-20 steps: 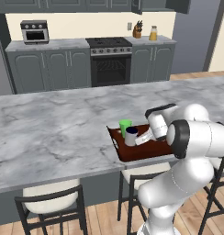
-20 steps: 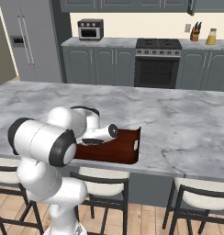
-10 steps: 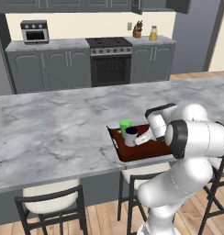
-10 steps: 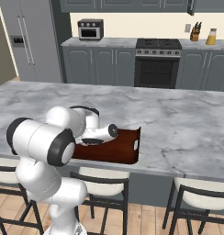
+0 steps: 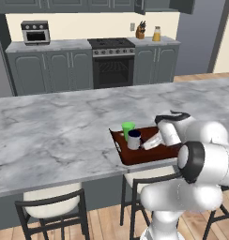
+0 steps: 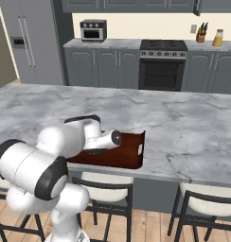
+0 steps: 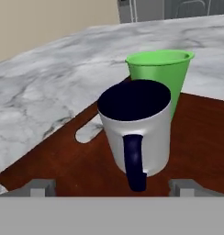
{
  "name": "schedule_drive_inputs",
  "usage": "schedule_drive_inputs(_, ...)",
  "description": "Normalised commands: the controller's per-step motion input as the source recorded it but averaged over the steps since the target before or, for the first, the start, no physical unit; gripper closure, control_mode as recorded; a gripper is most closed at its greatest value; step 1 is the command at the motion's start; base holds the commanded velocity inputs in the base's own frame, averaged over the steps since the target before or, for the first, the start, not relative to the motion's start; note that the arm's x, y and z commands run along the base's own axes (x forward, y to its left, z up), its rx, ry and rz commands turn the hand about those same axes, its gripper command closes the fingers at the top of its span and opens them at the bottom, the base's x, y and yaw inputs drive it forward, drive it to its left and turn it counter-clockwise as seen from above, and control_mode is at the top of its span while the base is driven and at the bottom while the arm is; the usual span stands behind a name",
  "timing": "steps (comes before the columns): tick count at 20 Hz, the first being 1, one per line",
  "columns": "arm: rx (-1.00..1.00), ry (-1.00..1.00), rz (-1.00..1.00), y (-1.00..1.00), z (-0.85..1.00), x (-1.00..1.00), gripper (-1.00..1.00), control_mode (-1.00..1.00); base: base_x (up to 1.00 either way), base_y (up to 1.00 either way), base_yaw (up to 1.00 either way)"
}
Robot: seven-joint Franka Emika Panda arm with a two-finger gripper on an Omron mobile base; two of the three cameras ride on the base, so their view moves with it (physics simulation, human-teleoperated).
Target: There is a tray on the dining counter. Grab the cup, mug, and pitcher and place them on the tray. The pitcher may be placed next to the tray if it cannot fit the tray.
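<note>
Where the left base view looks over the dining counter (image 5: 64, 131), the tray (image 5: 135, 154) lies at the near edge of the marble, in front of the robot. On it stand the cup (image 5: 128, 129) and the mug (image 5: 134, 139), the green cup just behind the grey-white mug and very close to it. The gripper (image 5: 145, 144) reaches in low from the right, its tip just beside the mug; the jaws are too small here to read. On the far cabinet counter, next to a knife block (image 5: 141, 31), stands the pitcher (image 5: 156, 33), well apart from the tray. Seen from the right base view, the arm covers most of the tray (image 6: 131, 151), whose far end with a white handle juts out toward the right; the pitcher (image 6: 217, 38) sits at the back right beside the knife block (image 6: 201, 34), with a toaster oven (image 6: 93, 30) farther left. Through the hand view, the mug (image 7: 146, 137) stands upright on the tray (image 7: 63, 160), dark handle facing the camera, with the cup (image 7: 166, 73) close behind it. The fingertips (image 7: 40, 187) stand wide apart on either side of the mug, holding nothing.
</note>
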Motion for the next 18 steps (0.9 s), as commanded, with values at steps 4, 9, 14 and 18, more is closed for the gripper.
schedule_drive_inputs(4, -0.05, 0.00, -0.12, -0.08, 0.90, -0.01, -1.00, -1.00, 0.00, 0.00, 0.00)
schedule_drive_inputs(9, -0.08, 0.00, -0.20, -0.03, 1.00, -0.03, -1.00, -1.00, 0.00, 0.00, 0.00)
schedule_drive_inputs(14, -0.08, 0.00, -0.28, 0.00, 1.00, -0.16, -1.00, -1.00, 0.00, 0.00, 0.00)
schedule_drive_inputs(18, -0.05, 0.05, -0.31, 0.00, 1.00, -0.12, -1.00, -1.00, 0.00, 0.00, 0.00)
